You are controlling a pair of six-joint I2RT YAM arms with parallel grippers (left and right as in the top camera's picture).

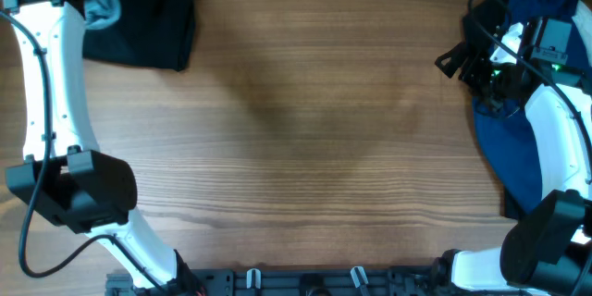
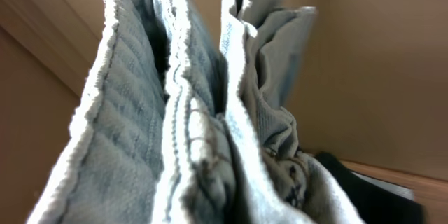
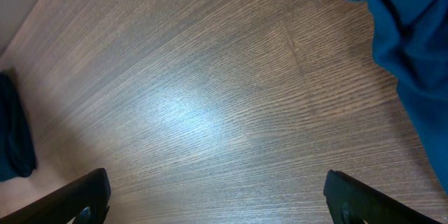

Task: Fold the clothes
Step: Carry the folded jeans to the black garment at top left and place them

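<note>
Left end effector (image 1: 92, 0) clamped on pale blue denim jeans (image 2: 140, 133), far-left tabletop (image 1: 296, 129) corner; right end effector (image 3: 217, 196) spread wide, well apart.

The right gripper (image 3: 224, 206) is hovering over the wooden table (image 3: 210, 105). Its black fingers (image 3: 77, 203) are standing wide apart at the lower corners, with bare wood showing between them. A blue garment (image 3: 413, 63) is lying crumpled on the table at upper right. A dark garment (image 3: 14, 140) is showing at the left edge, well apart from it.
</note>
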